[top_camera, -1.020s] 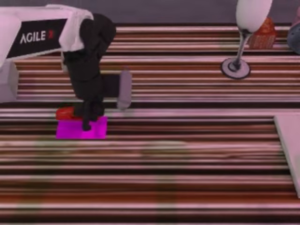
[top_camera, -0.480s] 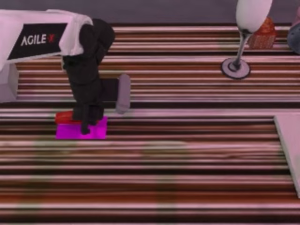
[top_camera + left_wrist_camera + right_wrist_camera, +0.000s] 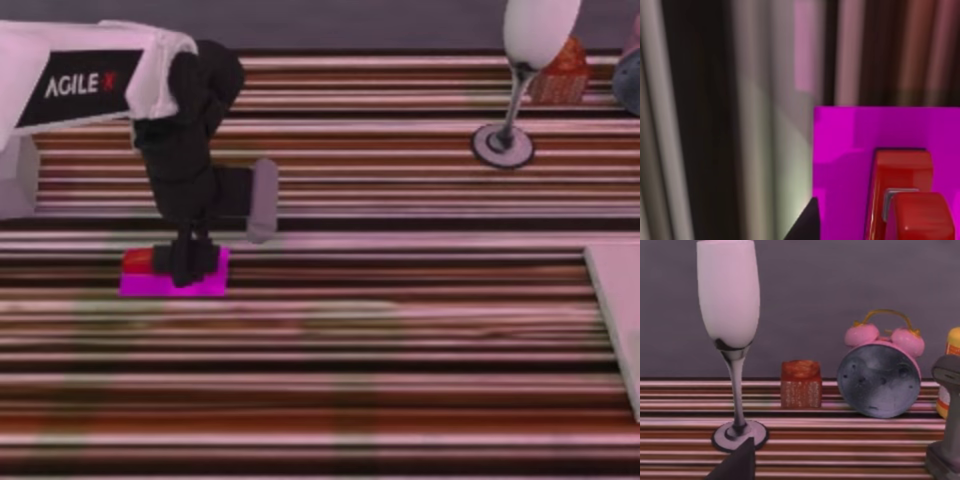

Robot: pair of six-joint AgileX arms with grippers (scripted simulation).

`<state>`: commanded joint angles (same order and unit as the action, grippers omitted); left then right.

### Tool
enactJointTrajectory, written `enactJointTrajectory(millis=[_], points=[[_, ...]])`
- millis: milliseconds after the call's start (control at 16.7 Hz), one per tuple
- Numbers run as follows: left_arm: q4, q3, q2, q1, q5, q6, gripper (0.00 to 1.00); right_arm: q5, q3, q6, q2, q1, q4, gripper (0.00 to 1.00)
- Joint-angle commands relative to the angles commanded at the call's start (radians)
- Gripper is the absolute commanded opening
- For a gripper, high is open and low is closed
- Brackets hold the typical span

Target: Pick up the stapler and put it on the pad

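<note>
Top view: left arm reaches in from the table's upper left. Left gripper (image 3: 186,268) is down over the pad (image 3: 205,286), at the table's left side. The pad is a flat magenta rectangle lying on the striped table (image 3: 400,340).

Stapler (image 3: 137,260): only its red left end shows, sticking out past the gripper. That end lies over the pad's upper left corner. The rest is hidden under the black gripper body.

Left wrist view: stapler (image 3: 902,195) sits over the pad (image 3: 845,150), red bar with a small grey metal piece near its hinge. Whether it rests on the pad or is held just above it, I cannot tell. 1 dark fingertip (image 3: 807,225) is visible beside the stapler, with a strip of magenta between them. The other finger is out of view. Jaw state: cannot tell whether clenched on the stapler or released.

A grey ribbed oval part of the left arm is just behind the pad, beside the gripper.

Right gripper is not seen in the top view. Right wrist view faces the table's far right edge: a tall glass (image 3: 732,340), a small red-orange cube (image 3: 801,384), a pink alarm clock (image 3: 880,375). A dark wedge at the bottom edge may be 1 finger; jaws cannot be judged.
</note>
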<state>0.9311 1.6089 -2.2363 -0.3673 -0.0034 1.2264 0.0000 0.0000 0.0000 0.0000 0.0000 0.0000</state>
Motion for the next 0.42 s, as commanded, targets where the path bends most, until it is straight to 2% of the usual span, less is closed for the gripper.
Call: enactJointTrajectory(millis=[60,120,420], points=[[0.000,0.000,0.000,0.000,0.000,0.000,0.98,0.000,0.000,0.000,0.000,0.000,0.000,1.00],[0.000,0.000,0.000,0.000,0.000,0.000,1.00,0.000,0.000,0.000,0.000,0.000,0.000,1.00],[0.000,0.000,0.000,0.000,0.000,0.000,1.00,0.000,0.000,0.000,0.000,0.000,0.000,1.00]])
